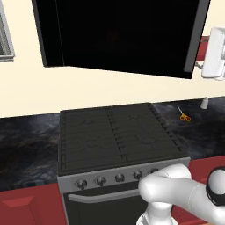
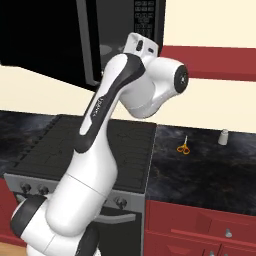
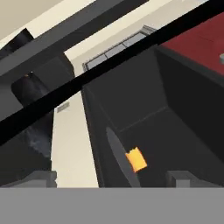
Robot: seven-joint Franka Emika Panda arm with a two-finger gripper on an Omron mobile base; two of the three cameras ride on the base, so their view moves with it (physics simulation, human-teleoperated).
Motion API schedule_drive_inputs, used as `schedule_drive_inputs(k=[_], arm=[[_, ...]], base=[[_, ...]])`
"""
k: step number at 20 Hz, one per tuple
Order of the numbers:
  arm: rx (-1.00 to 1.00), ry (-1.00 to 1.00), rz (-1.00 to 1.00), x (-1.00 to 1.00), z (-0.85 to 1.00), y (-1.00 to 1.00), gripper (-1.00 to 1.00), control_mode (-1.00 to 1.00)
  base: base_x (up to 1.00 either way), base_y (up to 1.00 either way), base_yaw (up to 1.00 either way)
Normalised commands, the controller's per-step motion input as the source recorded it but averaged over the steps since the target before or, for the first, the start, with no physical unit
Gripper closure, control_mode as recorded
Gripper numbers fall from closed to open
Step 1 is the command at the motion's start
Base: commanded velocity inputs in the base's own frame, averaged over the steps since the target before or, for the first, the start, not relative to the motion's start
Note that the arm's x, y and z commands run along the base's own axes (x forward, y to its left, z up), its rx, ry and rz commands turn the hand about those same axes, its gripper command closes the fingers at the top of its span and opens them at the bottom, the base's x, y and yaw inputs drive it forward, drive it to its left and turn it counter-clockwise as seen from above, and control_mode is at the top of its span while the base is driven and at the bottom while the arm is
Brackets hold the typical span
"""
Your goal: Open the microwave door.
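Microwave door [image 1: 118,35] fills the top of left base frame, swung out, grey handle [image 1: 196,37] at its right edge. Gripper [image 3: 109,177] at bottom of hand frame, jaws wide apart, holding nothing.

The microwave door [image 1: 118,35] is a glossy black panel, smooth like glass, with a matt grey bar handle [image 1: 197,37] of metal or plastic at its 3 o'clock edge. The stove [image 1: 116,134] has a matt dark top with ribbed grates, a brushed-metal front and small shiny metal knobs [image 1: 100,180]. The counter [image 2: 205,165] looks like polished dark stone, mottled grey. The cabinets [image 2: 200,227] are smooth satin red. The wall [image 1: 30,92] is flat matt cream. The arm [image 2: 95,145] is glossy white plastic with dark joints. The scissors [image 2: 183,148] have orange plastic-looking grips.
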Motion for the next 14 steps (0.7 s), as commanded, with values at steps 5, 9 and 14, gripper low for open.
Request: schedule_drive_inputs(k=[5, 9, 14], arm=[[-0.14, 0.0, 0.11, -0.01, 0.0, 0.54, -1.0, -1.0], [-0.08, -0.07, 0.25, -0.27, 0.0, 0.96, -1.0, -1.0], [0.0, -0.17, 0.36, -0.54, 0.0, 0.92, -1.0, -1.0]], base=[[0.0, 0.0, 0.0], [0.0, 0.0, 0.0], [0.0, 0.0, 0.0]])
